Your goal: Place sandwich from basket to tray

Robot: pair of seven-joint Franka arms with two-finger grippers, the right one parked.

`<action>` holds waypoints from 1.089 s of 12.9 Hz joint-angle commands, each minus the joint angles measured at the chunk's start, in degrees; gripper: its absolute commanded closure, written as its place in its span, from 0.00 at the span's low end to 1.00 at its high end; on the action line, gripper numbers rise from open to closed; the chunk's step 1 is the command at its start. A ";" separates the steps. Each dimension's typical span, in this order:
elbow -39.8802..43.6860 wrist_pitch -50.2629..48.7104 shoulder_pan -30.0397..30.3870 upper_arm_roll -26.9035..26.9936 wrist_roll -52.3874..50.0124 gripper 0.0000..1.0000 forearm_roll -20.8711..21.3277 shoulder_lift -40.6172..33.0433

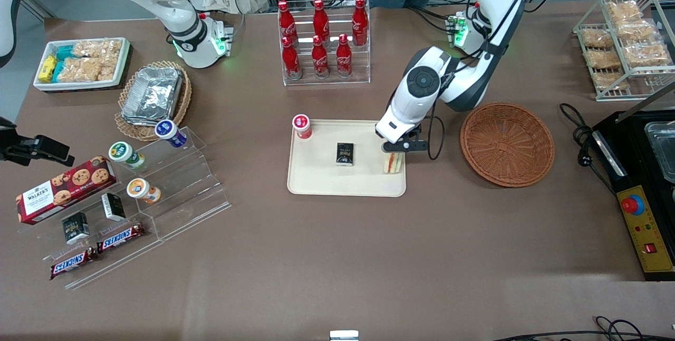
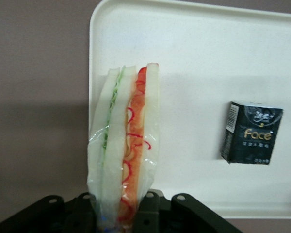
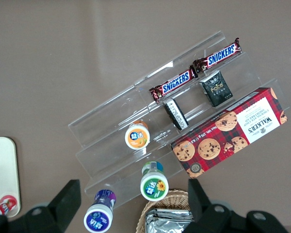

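**Over the tray's edge, a sandwich waits to be let go**

At the tray's [image 1: 316, 183] three o'clock rim in the front view, the gripper [image 1: 396, 152] hangs with its fingers [image 2: 148, 213] clamped on the sandwich [image 2: 123, 145]. The sandwich stands on edge, pinched at one end, and its clear wrapper looks loose and slippery. Its outer slice sits almost level with the tray's rim, so the main risk is that it topples outward onto the table [image 1: 337, 256] once released, since a thin wedge on edge has little footing. It could also cling to the fingers by its wrapper.

The sandwich is pale white bread in three slices, with a green seam and a red-and-orange seam between them. A small black packet [image 1: 345, 153] lies mid-tray, at the sandwich's nine o'clock. The basket [image 1: 507, 144], at the tray's three o'clock, holds nothing.
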 commanded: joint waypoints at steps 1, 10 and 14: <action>0.08 1.86 -0.61 1.00 0.09 1.00 2.98 1.97; 6.04 -2.60 1.23 1.18 -1.31 0.00 5.54 -3.01; 20.17 -29.97 4.40 1.44 1.40 0.00 3.70 -7.34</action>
